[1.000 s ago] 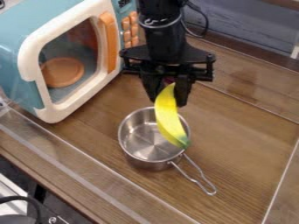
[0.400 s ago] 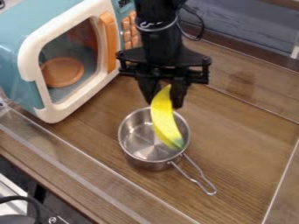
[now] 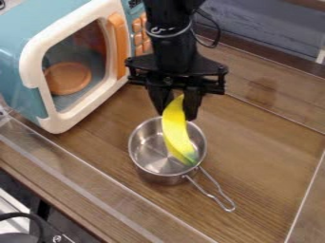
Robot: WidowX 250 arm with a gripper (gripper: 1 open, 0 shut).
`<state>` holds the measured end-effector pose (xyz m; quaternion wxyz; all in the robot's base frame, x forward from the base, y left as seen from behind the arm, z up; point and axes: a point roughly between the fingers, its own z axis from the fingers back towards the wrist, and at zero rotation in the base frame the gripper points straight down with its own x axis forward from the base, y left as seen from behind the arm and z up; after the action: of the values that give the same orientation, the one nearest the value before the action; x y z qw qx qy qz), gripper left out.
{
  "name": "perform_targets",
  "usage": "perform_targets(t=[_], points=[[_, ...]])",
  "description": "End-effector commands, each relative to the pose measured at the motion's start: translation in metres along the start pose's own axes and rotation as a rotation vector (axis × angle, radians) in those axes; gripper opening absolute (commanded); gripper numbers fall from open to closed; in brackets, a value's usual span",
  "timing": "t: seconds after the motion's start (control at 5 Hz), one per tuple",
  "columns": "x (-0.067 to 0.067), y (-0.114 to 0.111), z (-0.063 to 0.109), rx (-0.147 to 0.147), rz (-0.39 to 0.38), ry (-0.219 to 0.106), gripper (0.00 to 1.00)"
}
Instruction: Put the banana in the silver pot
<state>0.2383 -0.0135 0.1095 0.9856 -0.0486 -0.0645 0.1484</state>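
The yellow banana [image 3: 178, 131] hangs nearly upright, its top end pinched in my gripper [image 3: 177, 102], which is shut on it. Its green lower tip dips over the right inner side of the silver pot [image 3: 150, 152]. The pot is a small round shiny saucepan standing on the wooden table, directly below the gripper. Its thin wire loop handle [image 3: 212, 192] points toward the front right. Whether the banana's tip touches the pot's bottom, I cannot tell.
A teal-and-white toy microwave [image 3: 57, 62] with its door shut stands at the left, close to the pot, with an orange dish [image 3: 67, 77] inside. A clear raised rim [image 3: 89, 195] runs along the table's front edge. Bare wooden table [image 3: 273, 133] lies to the right.
The gripper and banana have shifted slightly left and lower, bringing the banana's lower tip further over the inside of the pot. The pot has not moved.
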Motion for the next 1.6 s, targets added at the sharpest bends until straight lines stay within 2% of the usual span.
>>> perform_targets(t=[0.0, 1.4], points=[[0.0034, 0.0012, 0.0093, -0.006, 0.000, -0.042, 0.00], [0.0007, 0.0013, 0.0027, 0.011, -0.024, -0.051, 0.00]])
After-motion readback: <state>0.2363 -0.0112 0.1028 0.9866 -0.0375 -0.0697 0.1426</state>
